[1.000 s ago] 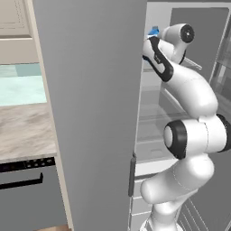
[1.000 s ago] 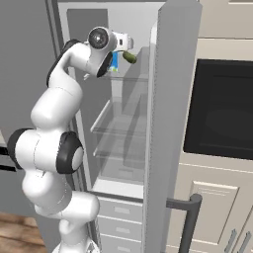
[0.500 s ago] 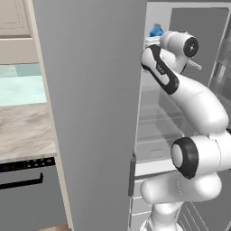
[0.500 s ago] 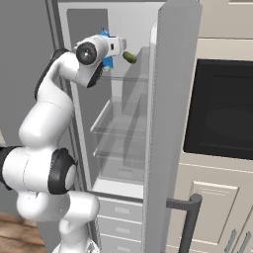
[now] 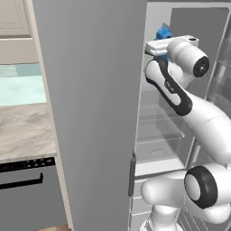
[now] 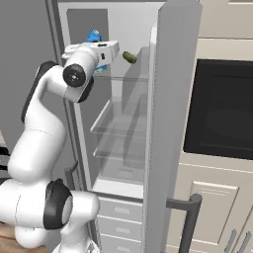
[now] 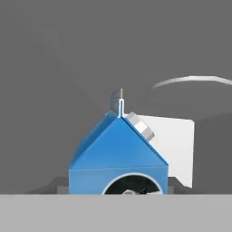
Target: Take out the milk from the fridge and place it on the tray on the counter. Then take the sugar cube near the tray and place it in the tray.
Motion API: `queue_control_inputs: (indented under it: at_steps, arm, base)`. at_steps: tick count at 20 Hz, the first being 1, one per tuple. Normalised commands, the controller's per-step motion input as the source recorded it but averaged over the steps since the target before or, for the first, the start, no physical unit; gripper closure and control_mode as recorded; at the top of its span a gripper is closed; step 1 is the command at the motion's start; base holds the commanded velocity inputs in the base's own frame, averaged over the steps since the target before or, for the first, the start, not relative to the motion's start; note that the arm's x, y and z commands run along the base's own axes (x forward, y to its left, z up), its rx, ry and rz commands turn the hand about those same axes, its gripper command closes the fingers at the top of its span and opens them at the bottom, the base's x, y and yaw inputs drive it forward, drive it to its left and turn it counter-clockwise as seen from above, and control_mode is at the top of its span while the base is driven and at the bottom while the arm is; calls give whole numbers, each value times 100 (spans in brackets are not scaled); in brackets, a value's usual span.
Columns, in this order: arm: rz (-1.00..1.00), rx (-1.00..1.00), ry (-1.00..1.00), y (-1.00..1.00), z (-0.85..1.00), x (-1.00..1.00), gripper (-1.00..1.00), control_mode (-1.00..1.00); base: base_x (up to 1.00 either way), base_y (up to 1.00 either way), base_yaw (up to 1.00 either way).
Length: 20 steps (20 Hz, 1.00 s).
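The hand view shows most of the milk carton (image 5: 163, 33); the grey band cuts off its base.

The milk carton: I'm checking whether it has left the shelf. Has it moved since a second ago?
Yes. In the left base view the milk carton has moved farther from the fridge door's edge.

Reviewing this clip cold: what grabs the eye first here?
The white arm reaching high into the open fridge, its gripper at the bright blue milk on the top shelf. A small green item lies on that same shelf, to the right in the right base view.
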Motion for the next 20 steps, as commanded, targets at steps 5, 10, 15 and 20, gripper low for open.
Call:
queue_control_inputs:
  at_steps: [5, 10, 15, 20]
  arm:
    - [-1, -1, -2, 12, 37, -88, 100, -100]
    - [-5, 1, 0, 0, 21, -100, 100, -100]
    - [-12, 6, 11, 0, 14, -99, 100, -100]
    - [-8, 4, 20, 6, 16, -82, 100, -100]
  base:
    - [0, 0, 0]
    - [0, 0, 0]
    - [0, 0, 0]
    - [0, 0, 0]
